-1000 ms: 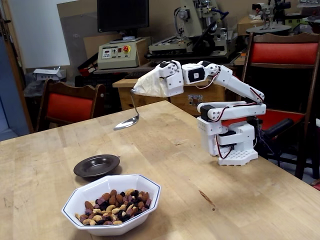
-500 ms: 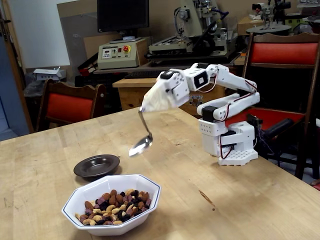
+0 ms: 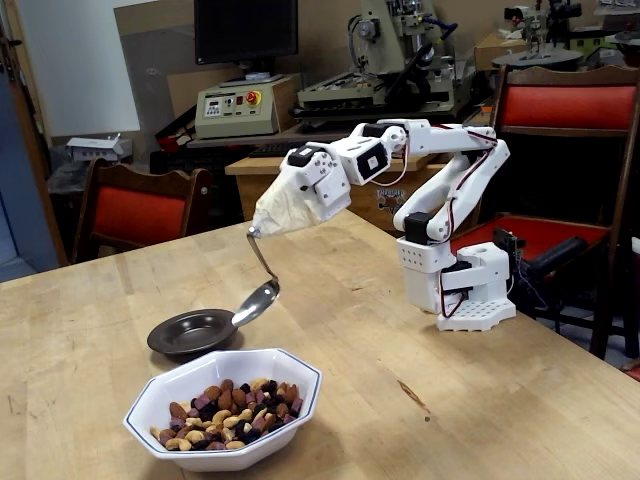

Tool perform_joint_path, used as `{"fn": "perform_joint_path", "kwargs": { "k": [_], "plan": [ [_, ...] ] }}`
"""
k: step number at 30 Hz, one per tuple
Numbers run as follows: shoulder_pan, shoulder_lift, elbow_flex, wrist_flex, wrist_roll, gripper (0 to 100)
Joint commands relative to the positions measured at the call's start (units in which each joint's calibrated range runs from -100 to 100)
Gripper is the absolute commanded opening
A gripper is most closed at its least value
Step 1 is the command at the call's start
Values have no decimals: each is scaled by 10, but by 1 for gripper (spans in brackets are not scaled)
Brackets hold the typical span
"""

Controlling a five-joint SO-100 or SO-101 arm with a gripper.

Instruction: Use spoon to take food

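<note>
The pincer (image 3: 262, 228) is wrapped in tape, clenched on the spoon (image 3: 256, 301) hanging below it. The spoon is empty, over the little dark dish (image 3: 193, 333). The food (image 3: 229, 412) sits lower and nearer, in the white bowl (image 3: 296, 379). A steep dip could bump the rim or spill nuts onto the bench (image 3: 420, 400).

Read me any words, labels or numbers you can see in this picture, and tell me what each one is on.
None can be read.
Control box behind the table: display and button markings too blurred.
Sticker on the wooden bench behind the arm: too small.
</note>
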State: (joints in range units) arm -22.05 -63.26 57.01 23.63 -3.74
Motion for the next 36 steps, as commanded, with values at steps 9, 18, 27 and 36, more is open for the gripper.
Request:
{"fn": "perform_joint_path", "kwargs": {
  "k": [9,18,27,36],
  "plan": [
    [-2,89,-58,-18,2,4],
    [1,190,-56,-17,2,4],
    [-5,299,-60,-17,2,4],
    [-6,406,-61,-17,2,4]
  ]
}}
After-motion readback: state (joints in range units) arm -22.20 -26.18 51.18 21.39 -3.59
